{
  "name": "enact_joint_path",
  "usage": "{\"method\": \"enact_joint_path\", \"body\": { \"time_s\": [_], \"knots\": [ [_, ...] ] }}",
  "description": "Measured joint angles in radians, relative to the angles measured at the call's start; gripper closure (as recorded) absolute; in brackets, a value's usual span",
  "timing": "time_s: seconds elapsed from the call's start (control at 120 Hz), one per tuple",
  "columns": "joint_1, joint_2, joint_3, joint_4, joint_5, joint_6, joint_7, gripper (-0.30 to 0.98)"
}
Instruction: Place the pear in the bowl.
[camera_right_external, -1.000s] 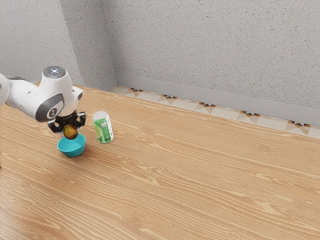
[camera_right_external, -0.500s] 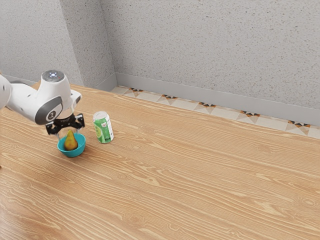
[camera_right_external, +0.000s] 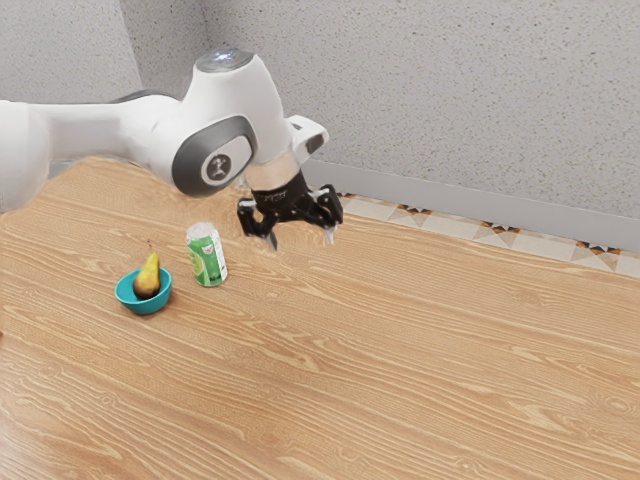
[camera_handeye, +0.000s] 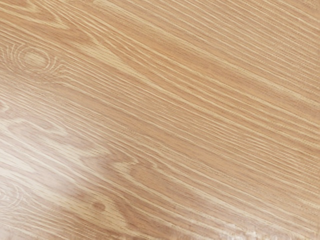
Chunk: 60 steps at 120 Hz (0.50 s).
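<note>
My gripper (camera_right_external: 301, 238) hangs over the table in the exterior view, its two fingers wide apart with nothing between them; it is open. Well off to the exterior view's left of it, the yellow-green pear (camera_right_external: 147, 279) rests inside the small teal bowl (camera_right_external: 144, 306), its narrow end leaning up and its brownish base down in the bowl.
A green and white can (camera_right_external: 207, 256) stands upright between the bowl and my gripper, close beside the bowl. The wooden table (camera_right_external: 400, 360) reaches toward the exterior view's right, and its grain shows in the wrist view. A speckled wall rises behind.
My gripper has risen from the bowl and swung past the can toward the exterior view's right. The pear, lowered into the bowl and let go, has tipped a little there.
</note>
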Motion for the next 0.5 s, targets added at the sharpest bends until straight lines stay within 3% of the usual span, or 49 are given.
{"method": "enact_joint_path", "body": {
  "time_s": [0.083,0.192,0.25,0.5],
  "knots": [
    [-0.024,0.036,0.089,0.155,-0.095,-0.142,0.103,0.03],
    [0.197,0.044,0.172,0.299,-0.141,-0.314,0.224,0.02],
    [0.259,0.045,0.184,0.355,-0.139,-0.385,0.291,0.02],
    [0.168,0.042,0.178,0.396,-0.136,-0.536,0.524,0.02]
  ]
}}
